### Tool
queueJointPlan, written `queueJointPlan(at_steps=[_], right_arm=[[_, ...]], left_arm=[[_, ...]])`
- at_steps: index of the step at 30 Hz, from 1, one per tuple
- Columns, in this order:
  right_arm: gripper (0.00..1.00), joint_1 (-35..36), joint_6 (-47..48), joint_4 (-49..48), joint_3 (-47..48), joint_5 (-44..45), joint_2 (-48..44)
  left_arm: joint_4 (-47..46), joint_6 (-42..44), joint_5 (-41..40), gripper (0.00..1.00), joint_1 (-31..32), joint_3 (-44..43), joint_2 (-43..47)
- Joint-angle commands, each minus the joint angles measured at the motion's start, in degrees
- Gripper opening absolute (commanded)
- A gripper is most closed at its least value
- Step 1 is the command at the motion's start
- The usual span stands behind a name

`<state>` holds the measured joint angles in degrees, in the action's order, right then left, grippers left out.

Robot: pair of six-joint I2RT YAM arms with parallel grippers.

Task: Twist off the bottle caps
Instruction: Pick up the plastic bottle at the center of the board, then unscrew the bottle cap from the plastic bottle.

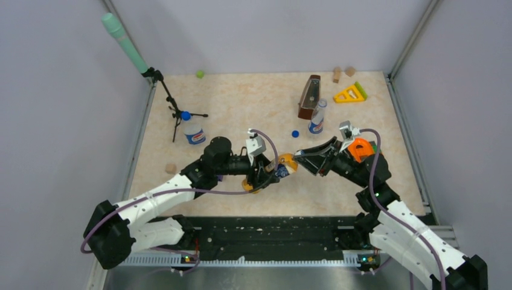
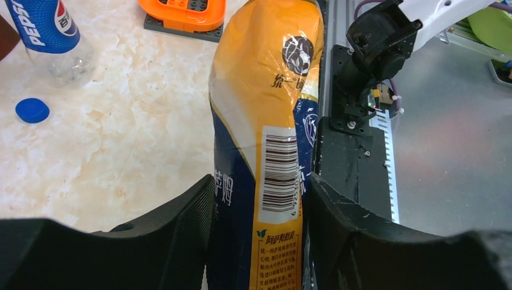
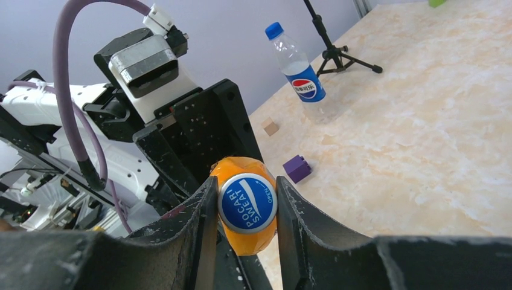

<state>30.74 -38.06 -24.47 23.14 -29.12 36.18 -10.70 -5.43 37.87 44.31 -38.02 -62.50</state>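
One cap off, one in hand, one left to do
A dark blue round plastic cap [image 2: 32, 110] lies loose on the marble-patterned worktop [image 2: 121, 157], near a clear Pepsi bottle [image 1: 316, 119] whose neck looks bare. A second clear Pepsi bottle [image 3: 299, 72], far to the left, still wears its blue screw cap [image 3: 275, 28]. The left tool [image 2: 261, 190] is clamped around an orange-and-blue labelled plastic bottle [image 2: 265, 90] held sideways, and the right tool [image 3: 246, 184] is pinched tight on that bottle's blue Sowcat cap [image 3: 247, 203], fingers pressing both sides
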Motion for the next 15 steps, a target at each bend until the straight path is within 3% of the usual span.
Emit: queueJointPlan(at_steps=[1, 4, 8, 10, 15], right_arm=[[0.00, 0.3, -0.4, -3.9, 0.6, -0.2, 0.0], [0.00, 0.3, 0.4, -2.5, 0.9, -1.0, 0.4], [0.00, 0.3, 1.0, -1.7, 1.2, -2.1, 1.4], [0.00, 0.3, 1.5, -1.1, 1.5, -2.9, 2.0], [0.02, 0.3, 4.5, 4.2, 2.3, -3.1, 2.5]], left_arm=[[-3.7, -1.0, -0.2, 0.56, 0.0, 0.3, 0.3], [-6.4, -2.2, -0.5, 0.48, 0.0, 0.9, 0.6], [-7.0, -2.4, 0.0, 0.31, -0.1, 1.0, 0.3], [-7.0, -2.4, 0.1, 0.18, 0.0, 1.0, 0.2], [-1.8, 0.6, -2.8, 0.05, -0.1, 0.2, 0.6]])
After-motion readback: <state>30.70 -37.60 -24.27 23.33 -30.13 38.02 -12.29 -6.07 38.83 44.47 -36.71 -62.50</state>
